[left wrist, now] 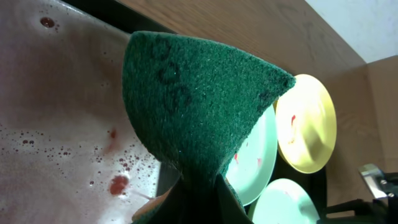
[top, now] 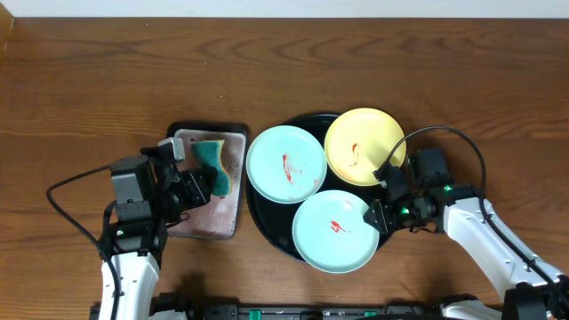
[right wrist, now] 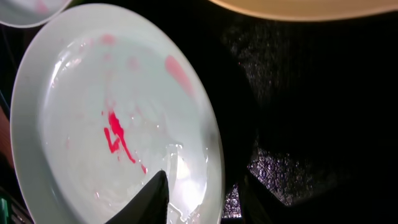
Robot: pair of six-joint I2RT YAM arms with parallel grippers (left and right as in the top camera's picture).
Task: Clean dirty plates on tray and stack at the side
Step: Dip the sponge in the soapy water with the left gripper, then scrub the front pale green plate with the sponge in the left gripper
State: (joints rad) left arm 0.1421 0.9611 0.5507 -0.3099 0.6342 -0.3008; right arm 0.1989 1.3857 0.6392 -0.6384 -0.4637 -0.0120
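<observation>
**Overhead view, with wrist views.** A dark, grained wooden surface (top: 284, 71) runs to a pale strip of wall (top: 284, 7) at the far edge. Right of centre lies the round black tray (top: 267, 233), carrying three plates: a mint plate (top: 285, 164) at far left, a yellow plate (top: 364, 147) at far right and a second mint plate (top: 333, 231) nearest, each smeared red at the centre. Left of it sits a rectangular tray (top: 209, 222) (pinkish inside, spotted red). Above this the left hand (top: 206, 182) is pressed together, pinching a green sponge (top: 213, 164). The right hand (top: 378, 216) is part-spread, straddling the near mint plate's right rim, with one finger (right wrist: 155, 199) over the plate's face.
</observation>
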